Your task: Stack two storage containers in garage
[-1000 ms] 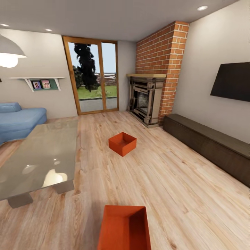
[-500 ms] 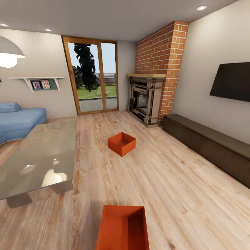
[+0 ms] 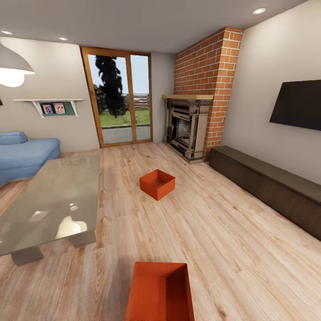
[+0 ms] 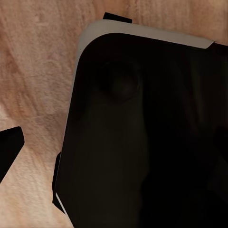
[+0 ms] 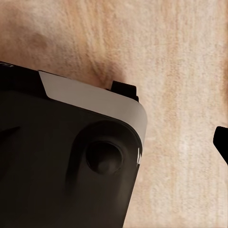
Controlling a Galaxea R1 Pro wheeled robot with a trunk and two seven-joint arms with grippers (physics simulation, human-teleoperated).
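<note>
Two orange-red storage containers stand open-topped on the living room's light wood plank floor in the head view. The near storage container (image 3: 160,292) lies right below the camera at the picture's lower edge. The far storage container (image 3: 157,183) sits mid-room, turned corner-on, between the glass coffee table (image 3: 53,205) and the fireplace (image 3: 187,127). In the left wrist view a dark fingertip (image 4: 8,148) pokes in over the planks beside the robot's black body (image 4: 142,133). The right wrist view has a similar dark fingertip (image 5: 222,141) beside the black body (image 5: 61,161). The garage is out of view.
A blue sofa (image 3: 24,154) stands at the left and wood-framed glass doors (image 3: 118,100) at the back. A long dark low cabinet (image 3: 267,187) runs along the right wall under a wall television (image 3: 296,104). Open plank floor (image 3: 214,232) stretches between the two containers.
The head view wobbles very slightly left and back. Both containers stay where they were.
</note>
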